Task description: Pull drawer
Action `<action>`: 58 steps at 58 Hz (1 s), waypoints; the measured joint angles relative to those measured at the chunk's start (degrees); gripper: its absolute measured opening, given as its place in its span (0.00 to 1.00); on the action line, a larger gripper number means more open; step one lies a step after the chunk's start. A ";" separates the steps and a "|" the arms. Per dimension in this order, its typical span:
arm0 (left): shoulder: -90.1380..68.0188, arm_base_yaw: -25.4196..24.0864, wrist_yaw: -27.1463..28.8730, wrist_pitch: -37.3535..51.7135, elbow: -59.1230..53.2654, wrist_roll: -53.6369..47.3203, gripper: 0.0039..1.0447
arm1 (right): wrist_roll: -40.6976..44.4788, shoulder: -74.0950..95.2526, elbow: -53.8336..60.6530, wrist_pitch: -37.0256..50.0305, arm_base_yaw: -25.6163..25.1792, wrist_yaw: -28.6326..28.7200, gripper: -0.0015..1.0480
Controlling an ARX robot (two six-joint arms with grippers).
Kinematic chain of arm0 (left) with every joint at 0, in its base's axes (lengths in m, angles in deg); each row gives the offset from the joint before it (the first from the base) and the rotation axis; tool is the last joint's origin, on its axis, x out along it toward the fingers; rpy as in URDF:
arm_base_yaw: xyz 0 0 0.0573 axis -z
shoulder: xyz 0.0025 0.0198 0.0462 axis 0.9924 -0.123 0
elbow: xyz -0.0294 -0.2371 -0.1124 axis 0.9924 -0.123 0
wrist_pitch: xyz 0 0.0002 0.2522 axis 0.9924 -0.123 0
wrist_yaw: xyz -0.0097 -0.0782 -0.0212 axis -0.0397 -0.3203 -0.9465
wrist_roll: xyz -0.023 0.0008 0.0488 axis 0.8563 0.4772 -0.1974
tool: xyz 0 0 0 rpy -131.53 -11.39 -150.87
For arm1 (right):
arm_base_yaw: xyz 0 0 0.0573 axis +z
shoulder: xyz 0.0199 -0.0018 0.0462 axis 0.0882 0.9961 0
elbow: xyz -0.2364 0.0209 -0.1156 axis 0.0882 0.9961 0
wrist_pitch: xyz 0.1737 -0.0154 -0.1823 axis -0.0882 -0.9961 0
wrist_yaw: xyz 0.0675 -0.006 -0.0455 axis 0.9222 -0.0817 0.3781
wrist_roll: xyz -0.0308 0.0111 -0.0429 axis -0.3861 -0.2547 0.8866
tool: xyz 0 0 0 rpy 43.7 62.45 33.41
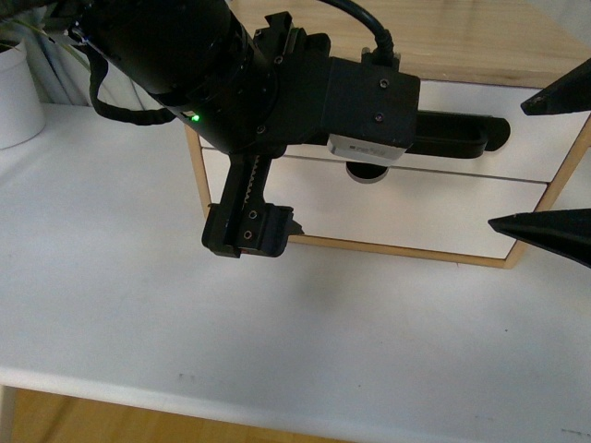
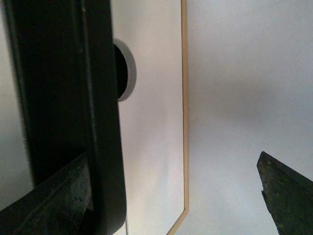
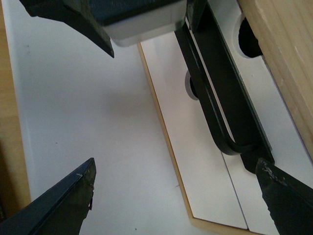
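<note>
The drawer is the upper one of a small wooden cabinet, white-fronted with a long black bar handle. My left gripper hangs open right in front of it, and the arm hides all but one of its fingertips in the front view. In the left wrist view the handle fills the left side. One finger lies against the handle and the other hangs over the table. My right gripper is open by the drawer's right end. In the right wrist view the handle ends near one fingertip.
Below sits a plain white handle-less drawer with a half-round notch. The cabinet stands at the back of a white table. A white pot is at the far left. The table's front edge is near.
</note>
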 joint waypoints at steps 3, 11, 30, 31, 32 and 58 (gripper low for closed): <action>-0.35 -0.15 0.11 0.00 0.00 -0.85 0.95 | 0.00 0.39 -0.20 0.35 0.42 -0.26 0.91; -0.52 -0.31 0.13 0.00 0.09 -1.84 0.95 | 0.13 1.84 -1.03 1.09 1.44 -1.11 0.91; -0.55 -0.50 -0.11 -0.35 0.20 -2.95 0.95 | 0.94 6.67 -2.86 3.54 3.50 -3.06 0.91; -0.55 -0.52 -0.15 -0.37 0.22 -2.95 0.95 | 0.94 6.99 -2.99 3.63 3.65 -3.06 0.91; -0.55 -0.52 -0.17 -0.39 0.22 -2.95 0.95 | 0.94 7.21 -3.06 3.69 3.72 -3.08 0.91; -0.79 -0.70 -0.48 -1.46 0.94 -3.65 0.95 | 1.75 13.68 -4.76 7.43 5.20 -4.92 0.91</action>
